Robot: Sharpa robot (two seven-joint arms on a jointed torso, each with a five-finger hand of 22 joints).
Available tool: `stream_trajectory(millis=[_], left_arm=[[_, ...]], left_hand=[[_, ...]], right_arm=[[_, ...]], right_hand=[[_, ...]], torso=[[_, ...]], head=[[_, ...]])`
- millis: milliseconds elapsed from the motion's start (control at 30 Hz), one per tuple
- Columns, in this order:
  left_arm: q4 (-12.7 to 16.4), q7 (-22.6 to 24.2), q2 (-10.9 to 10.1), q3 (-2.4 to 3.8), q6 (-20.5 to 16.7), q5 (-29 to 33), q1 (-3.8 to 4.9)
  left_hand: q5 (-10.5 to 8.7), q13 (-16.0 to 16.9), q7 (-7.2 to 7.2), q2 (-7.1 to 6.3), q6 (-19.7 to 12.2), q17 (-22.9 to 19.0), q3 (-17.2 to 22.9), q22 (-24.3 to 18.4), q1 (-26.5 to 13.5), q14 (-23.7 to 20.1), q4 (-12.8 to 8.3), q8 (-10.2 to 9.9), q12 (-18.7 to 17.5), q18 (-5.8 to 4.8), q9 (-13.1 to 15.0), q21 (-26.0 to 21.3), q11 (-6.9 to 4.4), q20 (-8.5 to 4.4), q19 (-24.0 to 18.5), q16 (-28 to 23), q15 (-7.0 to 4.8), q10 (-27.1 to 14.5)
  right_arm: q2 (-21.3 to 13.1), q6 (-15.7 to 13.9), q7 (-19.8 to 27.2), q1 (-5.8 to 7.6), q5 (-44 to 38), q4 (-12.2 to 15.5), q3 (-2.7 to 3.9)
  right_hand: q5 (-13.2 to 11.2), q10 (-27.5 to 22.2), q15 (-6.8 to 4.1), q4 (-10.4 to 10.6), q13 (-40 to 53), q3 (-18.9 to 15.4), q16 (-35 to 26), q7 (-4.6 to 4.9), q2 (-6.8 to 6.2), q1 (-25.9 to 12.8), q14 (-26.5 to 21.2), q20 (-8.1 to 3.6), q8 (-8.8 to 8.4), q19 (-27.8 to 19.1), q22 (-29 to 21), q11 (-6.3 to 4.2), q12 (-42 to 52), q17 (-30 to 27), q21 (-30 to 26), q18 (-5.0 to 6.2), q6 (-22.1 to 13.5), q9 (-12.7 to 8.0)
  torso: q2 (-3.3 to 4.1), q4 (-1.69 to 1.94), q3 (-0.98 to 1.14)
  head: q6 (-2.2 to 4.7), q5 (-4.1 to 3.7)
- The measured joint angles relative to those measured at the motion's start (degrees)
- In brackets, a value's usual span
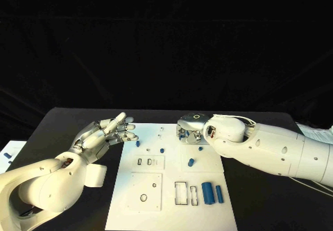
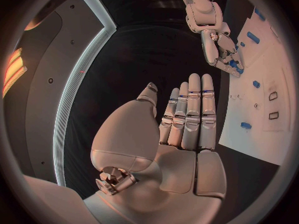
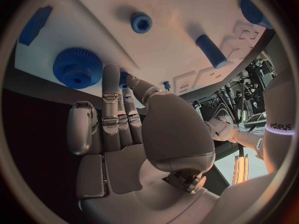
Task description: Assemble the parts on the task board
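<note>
The flat white task board [image 1: 173, 202] lies mid-table with small blue plastic parts [image 1: 207, 192] on it, the empty left hand [image 1: 108, 134] spread beside its left edge, and the right hand [image 1: 191, 129] over its far edge pinching a small blue peg [image 3: 124, 78].

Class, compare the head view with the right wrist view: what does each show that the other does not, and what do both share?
Head view alone: two long blue cylinders lying side by side at the near end of the white task board, and the left hand open beside it. Right wrist view alone: a blue toothed gear by the right hand. Both: the board and small blue parts.
</note>
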Motion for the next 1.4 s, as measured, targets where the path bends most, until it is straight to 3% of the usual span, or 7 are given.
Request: stream_trajectory(millis=[267,733,1400], left_arm=[[0.3,-0.1,-0.2,0.00,0.0,0.0,0.14],[0.5,-0.2,-0.2,0.00,-0.1,0.0,0.22],[0.6,-0.2,-0.2,0.00,0.0,0.0,0.26]], left_hand=[[0.00,0.0,0.00,0.22,0.0,0.2,-0.1,0.0,0.2,0.0,-0.2,-0.2,0.0,0.00,0.0,0.0,-0.20,0.00,0.0,0.0,0.00,-0.2],[0.00,0.0,0.00,0.22,0.0,0.2,0.1,0.0,0.2,0.0,-0.4,-0.2,0.0,0.00,0.0,0.0,0.00,0.00,0.0,0.0,0.00,-0.4],[0.00,0.0,0.00,0.46,0.0,0.4,-0.1,0.0,0.5,0.0,-0.5,-0.2,0.0,0.00,0.0,0.0,0.00,0.00,0.0,0.0,0.00,-0.4]], right_arm=[[-0.1,-2.1,-0.9,-0.21,-0.2,1.1,-0.15],[2.1,-6.8,-3.2,-0.17,-0.9,1.5,0.11],[7.0,-11.8,-5.7,-0.13,-3.6,-3.2,0.21]], right_hand=[[-0.4,0.2,0.00,0.1,0.0,0.9,0.7,0.20,0.00,0.0,0.0,-0.01,0.00,0.4,0.6,0.18,-0.1,0.3,0.5,0.01,0.2,0.0],[-0.9,0.2,0.00,0.2,-0.1,1.7,0.9,0.20,0.00,0.0,0.0,-0.01,0.00,0.4,0.8,0.19,-0.2,0.4,0.5,0.01,0.2,0.0],[-1.0,0.2,0.00,0.3,-0.1,1.7,0.9,0.20,0.00,0.0,0.0,-0.01,0.00,0.4,1.0,0.19,-0.1,0.5,0.7,-0.60,0.2,0.0]], torso=[[0.04,0.09,-0.19],[0.18,0.35,-0.13],[0.42,0.48,-0.08]], head=[[0.27,-0.17],[0.61,0.21],[0.57,0.70]])
